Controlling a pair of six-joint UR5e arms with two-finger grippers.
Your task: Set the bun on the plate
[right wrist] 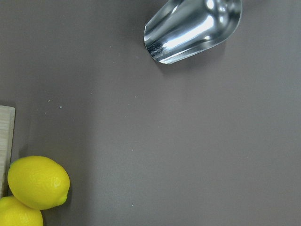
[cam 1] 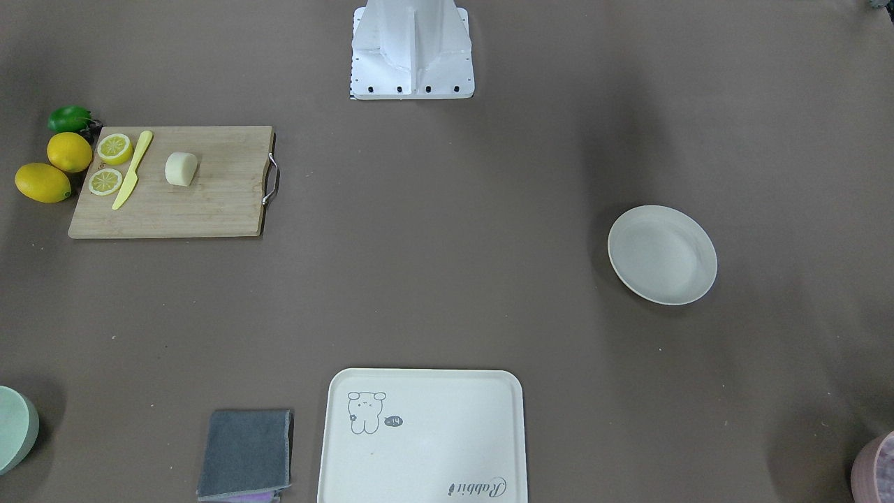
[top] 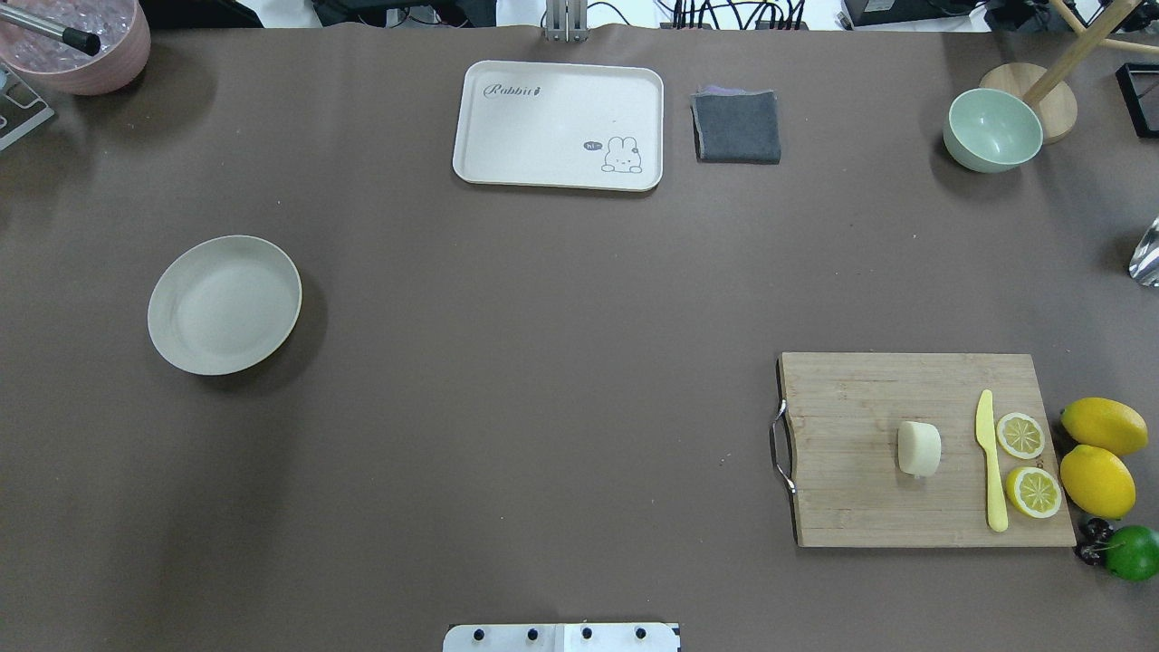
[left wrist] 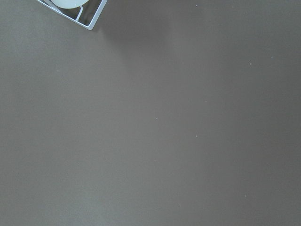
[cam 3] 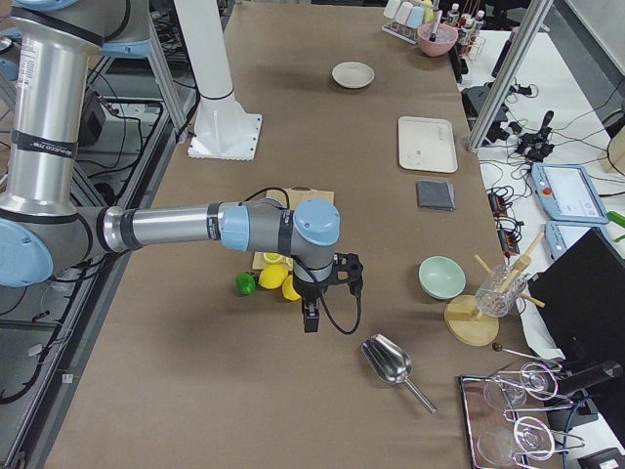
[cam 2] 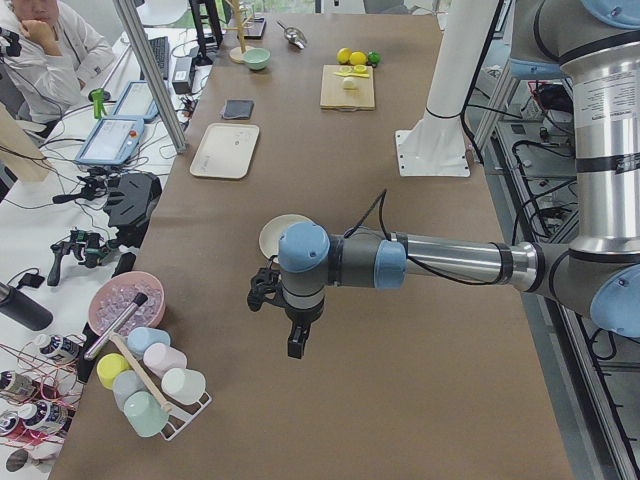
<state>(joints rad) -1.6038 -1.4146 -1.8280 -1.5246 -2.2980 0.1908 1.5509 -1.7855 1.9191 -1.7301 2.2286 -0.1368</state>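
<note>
The pale cream bun (cam 1: 181,169) (top: 918,448) lies on a wooden cutting board (top: 869,407), beside a yellow knife (top: 992,466). Far across the table the round off-white plate (cam 1: 662,255) (top: 225,304) holds nothing. My left gripper (cam 2: 296,340) shows only in the exterior left view, hanging over bare table near the plate (cam 2: 272,235); I cannot tell whether it is open or shut. My right gripper (cam 3: 311,318) shows only in the exterior right view, past the lemons (right wrist: 38,182) at the board's end; its state I cannot tell either.
Two lemon halves (top: 1020,435), whole lemons (top: 1103,426) and a lime (top: 1132,551) crowd the board's outer end. A cream tray (top: 507,136), grey cloth (top: 737,126), green bowl (top: 992,129) and pink bowl (top: 118,63) line the far edge. A metal scoop (right wrist: 193,28) lies near the right gripper.
</note>
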